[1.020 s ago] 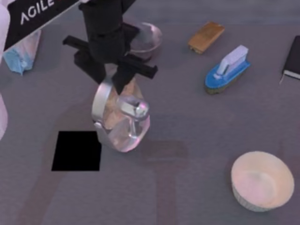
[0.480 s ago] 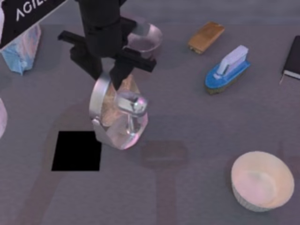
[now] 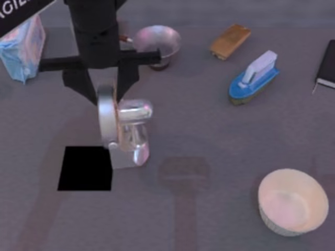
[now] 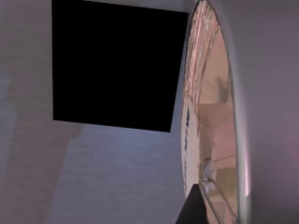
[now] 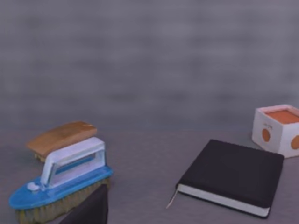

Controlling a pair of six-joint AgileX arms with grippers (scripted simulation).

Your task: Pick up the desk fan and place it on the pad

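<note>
Fan (image 3: 124, 130) hangs by its ring in the left claw (image 3: 102, 89), which is clamped on it, just beside the pad (image 3: 85, 168). Carry step; next, shift over the pad, lower, release.

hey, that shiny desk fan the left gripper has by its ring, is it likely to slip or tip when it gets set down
Possibly both. The desk fan looks polished and smooth, so the left gripper, pinching only the thin ring, may let it twist or slide. Its big round head sits over a smaller base, so it looks top-heavy and could tip if released tilted beside the pad.
</note>
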